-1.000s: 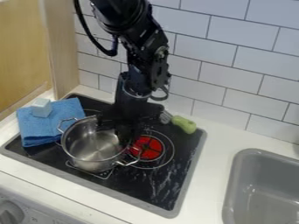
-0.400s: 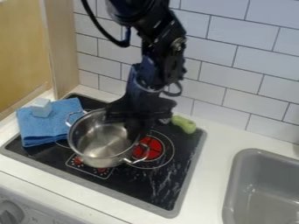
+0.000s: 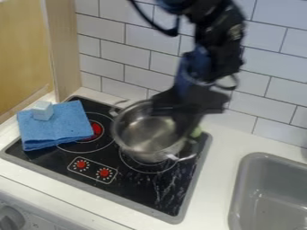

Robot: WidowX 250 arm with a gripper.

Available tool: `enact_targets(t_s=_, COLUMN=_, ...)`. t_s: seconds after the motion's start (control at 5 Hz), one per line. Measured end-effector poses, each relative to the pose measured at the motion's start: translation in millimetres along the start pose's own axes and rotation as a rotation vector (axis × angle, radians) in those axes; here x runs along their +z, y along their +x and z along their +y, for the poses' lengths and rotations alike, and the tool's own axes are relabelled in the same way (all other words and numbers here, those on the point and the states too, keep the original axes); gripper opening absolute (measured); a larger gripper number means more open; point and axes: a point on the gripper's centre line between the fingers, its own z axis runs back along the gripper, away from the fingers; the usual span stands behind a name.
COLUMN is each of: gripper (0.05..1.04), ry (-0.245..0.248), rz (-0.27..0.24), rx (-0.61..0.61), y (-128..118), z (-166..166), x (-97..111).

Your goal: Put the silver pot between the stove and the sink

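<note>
Going off the camera view: got the claw down from the upper right, right at the right-hand side of the silver pot and overlapping its rim. Can't tell how wide or narrow, or how firm a hold on the pot – too dark and blurry down there. Can say for the pot: over the right part of the black stove, one handle toward the back left, one toward the front right. So, not in the gap before the grey sink. As for markings, just little ticks around two red knobs and white rings on the cooktop. Also spotted: a folded blue cloth on the stove's left side with a pale block on top, plus something green mostly hidden behind the claw – and white tabletop between stove and sink.
</note>
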Motion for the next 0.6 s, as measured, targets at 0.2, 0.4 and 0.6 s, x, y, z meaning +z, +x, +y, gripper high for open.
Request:
enact_targets(t_s=0.2, gripper=0.063, ry=-0.037, rz=0.015, rx=-0.048, y=-2.7, z=-33.9, x=-0.4)
enact_targets(t_s=0.4, gripper=0.063, ry=-0.053, rz=0.028, rx=-0.1, y=-2.8, z=-63.2, x=-4.6)
enact_targets(t_s=0.6, gripper=0.063, ry=-0.022, rz=0.033, rx=-0.167, y=-10.4, z=-78.6, x=-16.0)
